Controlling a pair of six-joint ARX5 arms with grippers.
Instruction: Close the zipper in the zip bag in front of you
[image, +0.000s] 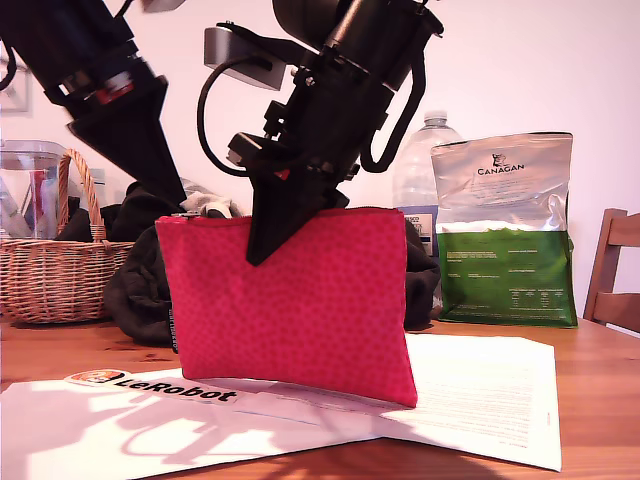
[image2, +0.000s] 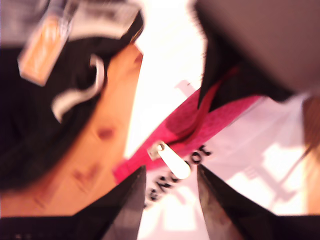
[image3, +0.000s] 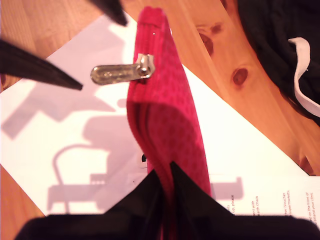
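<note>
Red zip bag (image: 300, 300) stands upright on its long lower edge atop white printed sheets (image: 480, 400) on the wooden table (image: 600, 380), held near the centre of the exterior view. Our second gripper (image3: 165, 185) is clamped on the bag's top edge, black fingers pinched together over the fabric; in the exterior view it (image: 275, 235) comes down from twelve o'clock onto the upper rim, a little toward that view's left of the bag's middle. Our first gripper (image2: 170, 180) has its fingers apart, gripping nothing, with the silver pull tab (image2: 172, 162) lying just beyond its fingertips; in the exterior view it (image: 160, 170) hangs at about ten o'clock from the bag, tip just beside the bag's upper corner on that view's left. The zipper (image3: 150, 30) runs along the top edge; its pull tab sits near one end of the bag and sticks out sideways. The first wrist view is blurred, yet the teeth beyond the slider look parted. Behind the bag: a black garment (image: 135, 280), a wicker basket (image: 55, 270) at nine o'clock, a clear plastic bottle (image: 425, 160) and a green-and-silver Canagan bag (image: 505, 230) at two to three o'clock, a wooden chair (image: 615, 270) at the exterior view's right edge. A LeRobot sticker (image: 150, 385) lies on the paper at seven o'clock.
</note>
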